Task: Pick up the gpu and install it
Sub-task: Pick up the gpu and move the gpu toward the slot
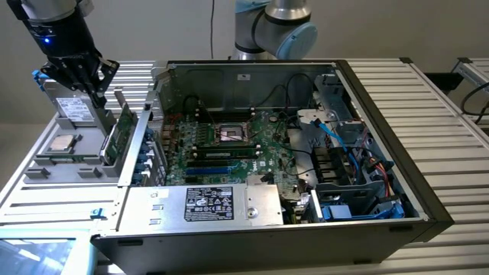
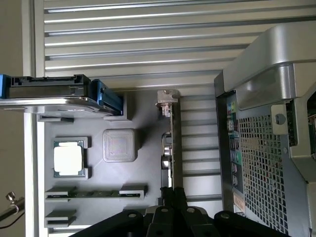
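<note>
The gpu [image 1: 118, 134] stands on edge in a slot of the grey parts tray [image 1: 77, 166], at the exterior view's left, beside the open computer case [image 1: 397, 166]. Its green face shows there. In the wrist view the gpu [image 2: 173, 148] appears edge-on, its silver end bracket [image 2: 167, 98] at the far end. My gripper [image 1: 97, 97] hangs over the tray near the card's far upper end, fingers together. In the wrist view the gripper [image 2: 174, 193] is shut, in line with the card's top edge. I cannot tell whether it touches the card.
The tray also holds a silver drive [image 1: 73, 109] with a white label, a square processor chip [image 2: 67, 159] and a memory stick [image 2: 94, 194]. Inside the case lies the motherboard [image 1: 229, 146] with blue slots [image 1: 206, 170], cables at the exterior view's right, and a power supply [image 1: 206, 203] in front.
</note>
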Motion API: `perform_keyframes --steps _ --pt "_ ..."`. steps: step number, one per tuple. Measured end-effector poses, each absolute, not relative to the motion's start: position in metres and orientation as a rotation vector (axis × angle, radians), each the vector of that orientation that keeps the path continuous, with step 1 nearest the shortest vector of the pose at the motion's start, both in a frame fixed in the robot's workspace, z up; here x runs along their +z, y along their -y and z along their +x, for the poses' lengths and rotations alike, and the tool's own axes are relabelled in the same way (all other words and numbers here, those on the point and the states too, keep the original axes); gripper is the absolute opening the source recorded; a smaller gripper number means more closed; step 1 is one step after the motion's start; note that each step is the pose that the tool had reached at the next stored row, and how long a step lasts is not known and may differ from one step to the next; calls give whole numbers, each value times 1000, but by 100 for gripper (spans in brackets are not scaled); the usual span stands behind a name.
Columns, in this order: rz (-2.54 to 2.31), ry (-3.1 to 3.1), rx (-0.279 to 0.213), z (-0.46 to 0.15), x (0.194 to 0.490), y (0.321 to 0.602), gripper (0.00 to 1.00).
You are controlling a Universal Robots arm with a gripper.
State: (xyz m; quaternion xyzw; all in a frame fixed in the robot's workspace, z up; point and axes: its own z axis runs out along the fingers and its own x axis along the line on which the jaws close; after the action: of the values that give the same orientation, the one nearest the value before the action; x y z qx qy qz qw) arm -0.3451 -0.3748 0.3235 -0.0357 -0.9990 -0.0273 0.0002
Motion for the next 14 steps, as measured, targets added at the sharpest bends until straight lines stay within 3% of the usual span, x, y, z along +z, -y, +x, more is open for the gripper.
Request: perform_keyframes --steps 9,14 --pt "-112 3138 -86 -345 323 375 12" --pt "-112 3138 -86 -345 323 375 32"
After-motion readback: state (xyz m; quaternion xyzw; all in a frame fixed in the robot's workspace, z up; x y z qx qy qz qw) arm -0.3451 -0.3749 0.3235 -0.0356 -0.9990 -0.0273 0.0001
